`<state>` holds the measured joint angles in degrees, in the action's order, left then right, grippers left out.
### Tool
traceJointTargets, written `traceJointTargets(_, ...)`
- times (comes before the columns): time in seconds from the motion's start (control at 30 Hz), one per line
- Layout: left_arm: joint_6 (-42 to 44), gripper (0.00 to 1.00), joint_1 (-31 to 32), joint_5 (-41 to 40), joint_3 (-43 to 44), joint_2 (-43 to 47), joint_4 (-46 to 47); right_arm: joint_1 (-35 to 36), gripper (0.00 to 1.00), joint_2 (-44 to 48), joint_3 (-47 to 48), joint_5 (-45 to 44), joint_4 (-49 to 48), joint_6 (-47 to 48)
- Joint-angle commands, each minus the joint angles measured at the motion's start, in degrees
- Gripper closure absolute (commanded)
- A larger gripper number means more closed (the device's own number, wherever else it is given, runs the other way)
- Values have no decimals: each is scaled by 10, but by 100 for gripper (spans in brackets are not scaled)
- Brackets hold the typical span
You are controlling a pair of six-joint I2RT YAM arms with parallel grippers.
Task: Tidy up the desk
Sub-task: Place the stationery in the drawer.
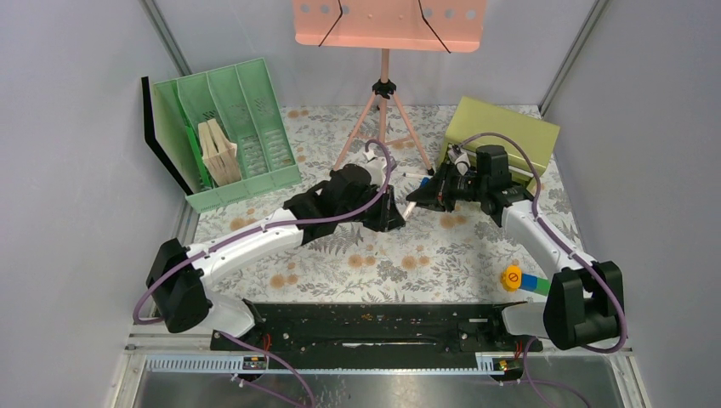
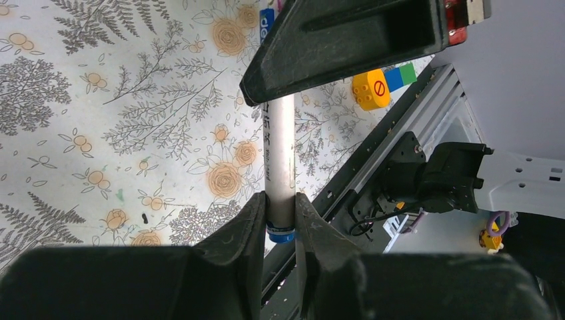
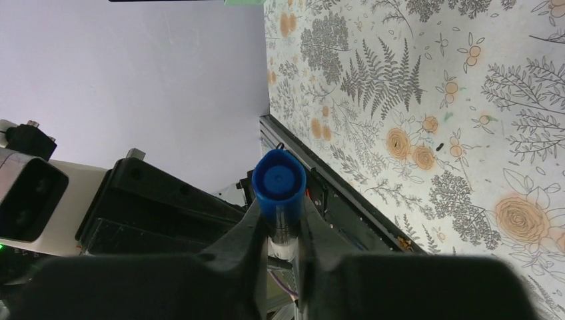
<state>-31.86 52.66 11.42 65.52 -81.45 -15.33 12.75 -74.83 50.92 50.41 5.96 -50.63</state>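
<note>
Left gripper – pinching white marker at its blue-ringed end | right gripper – clamped just below blue cap | marker held level above desk – flat beneath both arms

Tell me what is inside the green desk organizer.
A stack of flat tan pieces stands in one middle compartment of the green organizer. The two right compartments show only their slotted floors. The leftmost compartment's floor is hidden by its divider.
</note>
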Motion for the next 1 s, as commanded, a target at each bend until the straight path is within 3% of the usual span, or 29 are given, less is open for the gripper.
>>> traceJointTargets(0.0,0,92,2,-4,6,16,30,7,100,-1,24,34,-38,-25)
traceJointTargets(0.1,1,73,2,-19,7,20,29,7,100,-2,27,33,-33,-23)
traceJointTargets(0.33,26,50,0,-41,26,27,6,7,100,-12,49,22,0,4)
traceJointTargets(0.7,31,47,-1,-129,11,84,-2,1,100,-30,65,-9,44,21)
traceJointTargets(0.97,30,47,-2,-161,-12,107,-7,-82,100,-27,28,3,35,6)
